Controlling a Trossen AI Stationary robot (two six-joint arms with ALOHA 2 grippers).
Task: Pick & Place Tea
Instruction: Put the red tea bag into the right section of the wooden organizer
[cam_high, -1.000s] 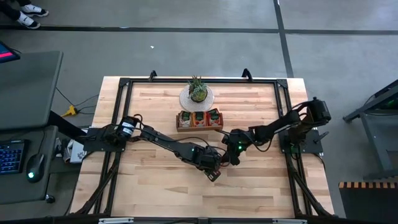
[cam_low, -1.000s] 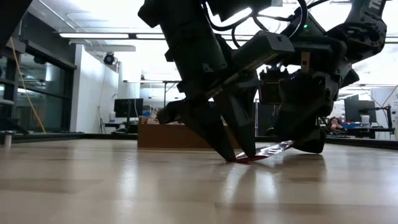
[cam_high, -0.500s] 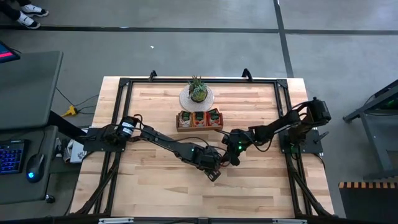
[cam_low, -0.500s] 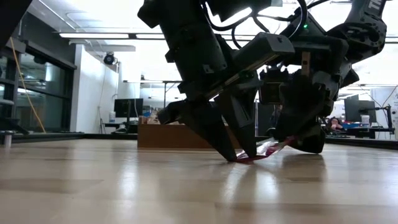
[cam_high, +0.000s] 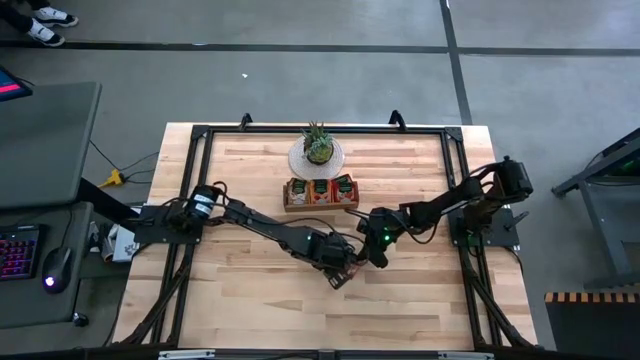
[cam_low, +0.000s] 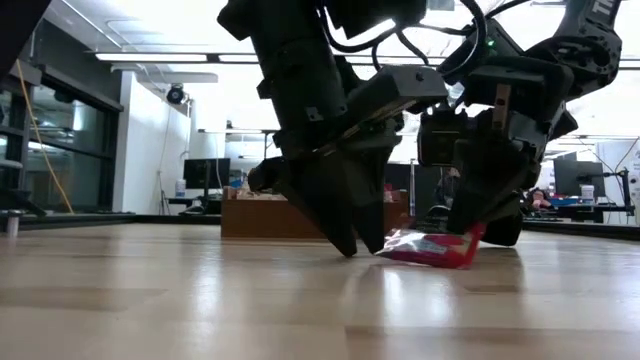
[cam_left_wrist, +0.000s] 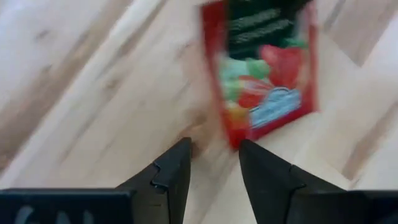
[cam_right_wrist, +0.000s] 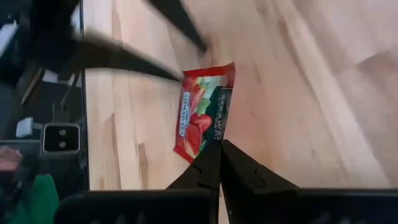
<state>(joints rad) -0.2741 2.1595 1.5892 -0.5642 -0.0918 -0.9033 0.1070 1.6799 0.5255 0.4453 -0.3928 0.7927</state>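
Right gripper (cam_right_wrist: 219, 144) pinching one tea sachet (cam_right_wrist: 200, 112) above worktop (cam_high: 420, 300); left gripper (cam_left_wrist: 214, 158) spread beside, empty. Several sachets already in tray (cam_high: 320, 205); this one unplaced.

One loose tea sachet (cam_right_wrist: 202, 115); one wooden tray (cam_high: 320, 191); one potted plant (cam_high: 317, 146).

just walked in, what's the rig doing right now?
Both arms are working mid-table, just in front of the wooden tray. The right gripper has its jaws shut on the edge of one red tea sachet, which hangs tilted with its far end low over the table. The left gripper sits right beside it with jaws apart, holding nothing. Other sachets already stand in the tray, with a small potted plant behind it.
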